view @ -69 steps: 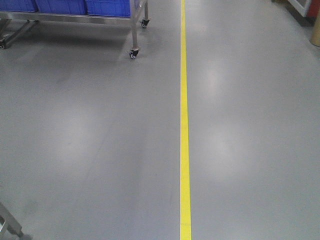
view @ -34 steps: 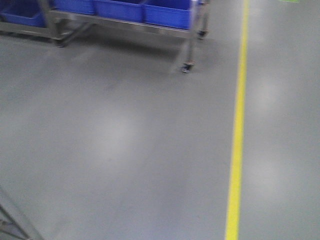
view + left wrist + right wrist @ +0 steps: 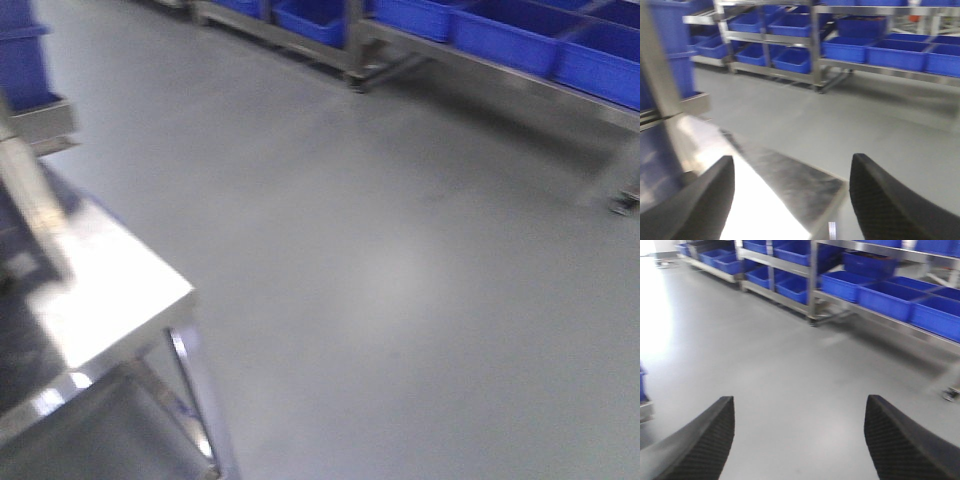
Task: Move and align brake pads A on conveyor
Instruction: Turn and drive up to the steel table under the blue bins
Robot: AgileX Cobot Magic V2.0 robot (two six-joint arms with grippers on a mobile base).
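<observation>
Left fingers (image 3: 700, 205), right fingers (image 3: 695, 445) apart; table (image 3: 110, 290), probably.

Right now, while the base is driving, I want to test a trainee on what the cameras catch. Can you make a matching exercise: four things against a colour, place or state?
Things:
1. bins
2. steel table
3. floor
4. left gripper

Descriptions:
a. shiny silver, at the lower left of the front view
b. black fingers spread apart, nothing between them
c. blue, lined up on the shelves of the rack
d. plain grey, stretching between table and rack

Pairs: 1-c, 2-a, 3-d, 4-b
</observation>
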